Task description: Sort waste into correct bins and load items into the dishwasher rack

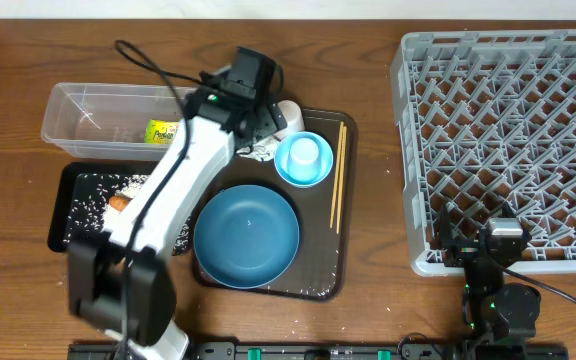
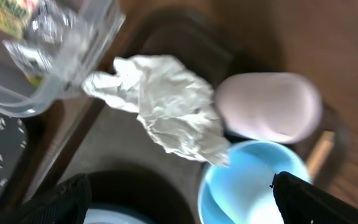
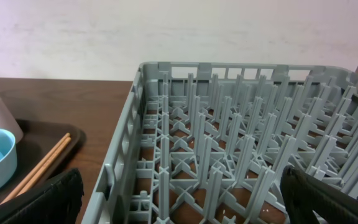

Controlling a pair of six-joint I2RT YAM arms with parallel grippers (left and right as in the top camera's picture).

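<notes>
Left tool point(image 2: 180, 190) spread wide over crumpled white paper wrapper point(image 2: 166, 112), just beside small light-blue bowl point(image 2: 229, 186). Likely light, soft, compressible: pinch bulky middle, not loose corners.

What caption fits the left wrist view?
Left gripper open over crumpled white wrapper, between clear tub and blue bowl.

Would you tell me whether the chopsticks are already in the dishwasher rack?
No, the chopsticks lie on the brown tray, outside the rack.
</notes>
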